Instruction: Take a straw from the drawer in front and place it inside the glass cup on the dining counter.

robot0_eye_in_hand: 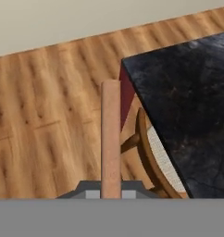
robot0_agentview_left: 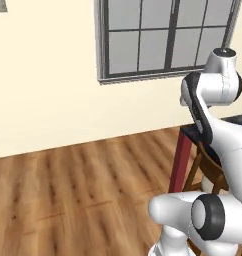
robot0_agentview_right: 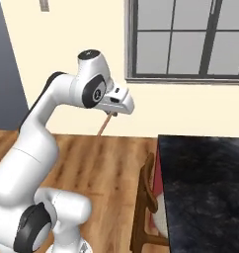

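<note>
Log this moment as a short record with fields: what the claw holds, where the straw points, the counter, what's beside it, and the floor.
claw: shut on the straw, claw raised off the counter's end
straw: brownish-tan straw runs straight out from the claw, hanging down toward the floor in the right base view
dining counter: black marbled top on a dark red leg; no cup in sight on the visible part
chair: wooden chair tucked at the counter's edge
floor: wood planks
window: dark-framed window behind
</note>
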